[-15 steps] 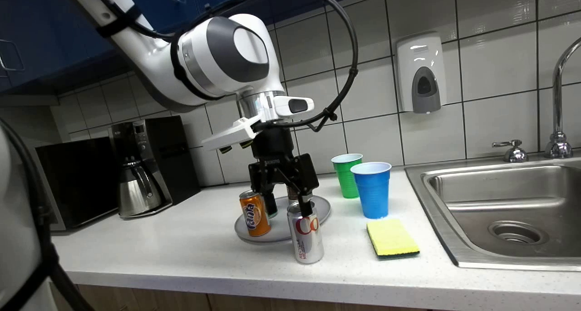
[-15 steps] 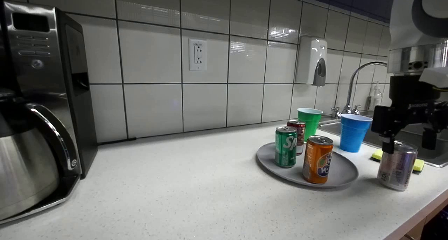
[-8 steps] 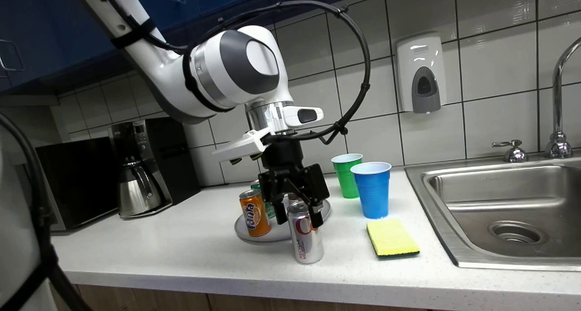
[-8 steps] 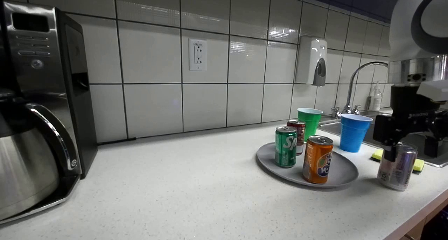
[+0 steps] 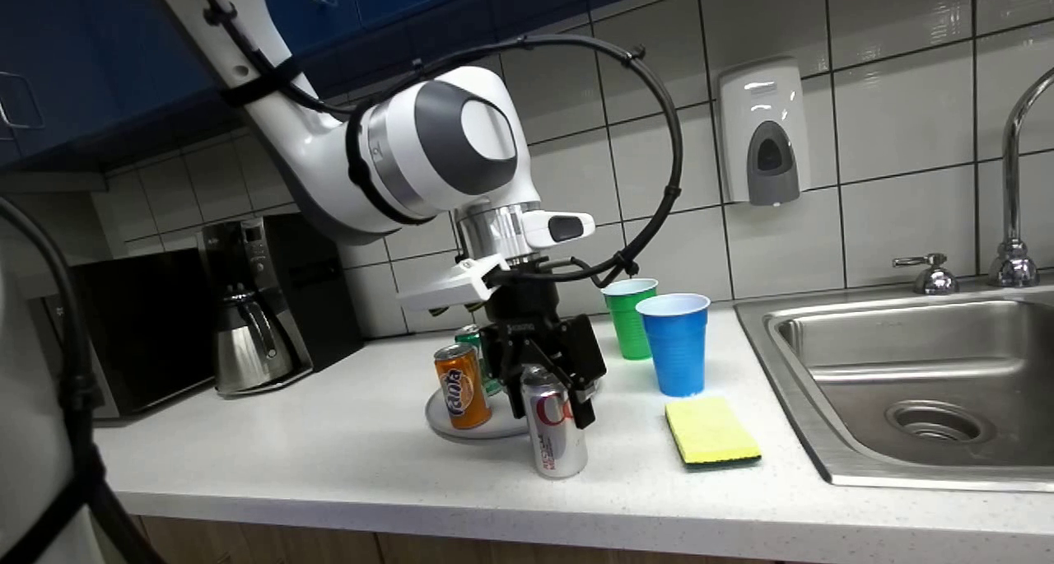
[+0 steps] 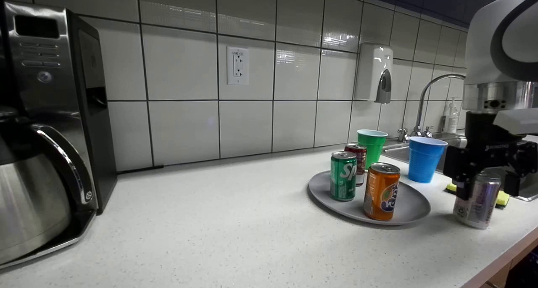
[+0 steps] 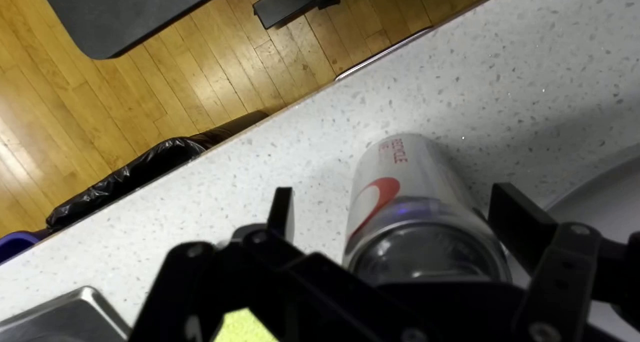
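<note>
- In an exterior view, the gripper [image 5: 552, 418] was held low over a silver can [image 5: 558, 449], its fingers [image 5: 584, 416] spread apart, one placed on either side of the can's upper part. The silver can was seen upright on the counter [image 5: 329, 457], directly beneath the gripper.
- Left of the gripper, an orange can [image 5: 463, 387] and a partly hidden green can [image 5: 469, 336] were carried on a grey plate [image 5: 504, 424]; a coffee maker [image 5: 329, 292] was seen farther left.
- Right of the gripper, a yellow sponge [image 5: 712, 432] was shown near, a blue cup [image 5: 675, 350] and a green cup [image 5: 629, 325] were set farther back, and a sink [image 5: 922, 342] was seen well apart.
- In an exterior view, the silver can was framed by the spread fingers, its upper side partly covered by one of them; beside the gripper, a red can [image 6: 361, 166] was seen behind the green can on the plate.
- In the wrist view, the silver can was shown between the fingers; a gap was seen beside one finger, while contact with the other could not be told. The plate was seen just past that other finger, the sponge was partly covered by the gripper, and a wooden floor [image 7: 210, 77] was shown beyond the counter's edge.
</note>
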`<state>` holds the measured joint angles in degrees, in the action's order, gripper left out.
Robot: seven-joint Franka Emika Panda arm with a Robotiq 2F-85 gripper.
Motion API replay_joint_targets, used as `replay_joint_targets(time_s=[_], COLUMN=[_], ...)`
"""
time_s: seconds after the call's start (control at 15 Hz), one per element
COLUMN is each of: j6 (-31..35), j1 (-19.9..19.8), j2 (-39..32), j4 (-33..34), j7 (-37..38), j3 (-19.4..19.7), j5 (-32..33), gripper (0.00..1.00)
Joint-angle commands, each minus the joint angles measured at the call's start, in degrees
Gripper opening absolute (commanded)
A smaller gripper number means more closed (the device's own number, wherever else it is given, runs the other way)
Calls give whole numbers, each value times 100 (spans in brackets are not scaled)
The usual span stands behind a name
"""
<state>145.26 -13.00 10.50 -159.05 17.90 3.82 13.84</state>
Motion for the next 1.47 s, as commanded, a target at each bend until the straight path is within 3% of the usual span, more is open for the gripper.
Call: replay_joint_targets(time_s=[0.0,0.13,0.2,0.33,0.6,1.4], j6=[184,214,231,247,283,241], j1=[-61,-57,-57,-54,-35,74], j2=[-61,-72,-60,-37,27,495], j4=[4,4,4,4,12,-23], j7=[194,189,182,184,186,189], j3=[35,50,58,60,39,-106], j5=[181,174,171,173,151,44], gripper=[100,97,74,69,39,39])
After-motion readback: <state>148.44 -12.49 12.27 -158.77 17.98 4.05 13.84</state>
